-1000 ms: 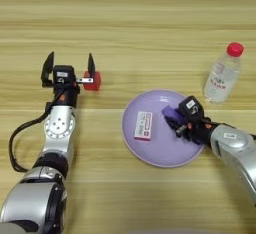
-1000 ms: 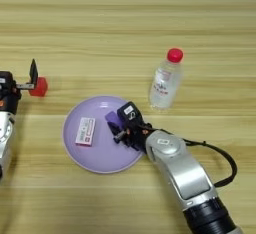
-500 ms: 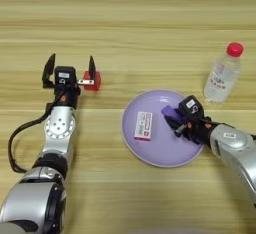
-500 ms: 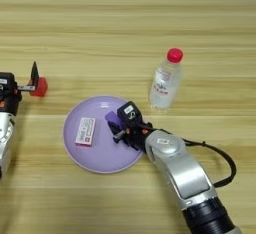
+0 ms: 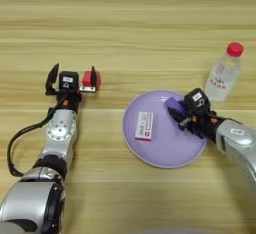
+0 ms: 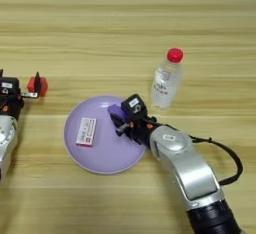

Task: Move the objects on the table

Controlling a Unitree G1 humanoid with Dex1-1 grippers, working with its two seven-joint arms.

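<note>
The small red cube (image 5: pixel 96 80) lies on the table (image 5: pixel 130 33) at the left. My left gripper (image 5: pixel 72 74) stands open by it, and the cube touches its right finger (image 5: pixel 93 75). On the right side of the lilac plate (image 5: pixel 165 153), my right gripper (image 5: pixel 181 118) is low over the plate and shut on the small purple block (image 5: pixel 174 103). The same block (image 6: pixel 114 110) shows at the gripper's tip in the right eye view.
A small white rectangular piece with a pink edge (image 5: pixel 144 126) lies on the left half of the plate. A clear bottle with a red cap (image 5: pixel 224 72) stands upright just behind the plate's right rim, close to my right arm.
</note>
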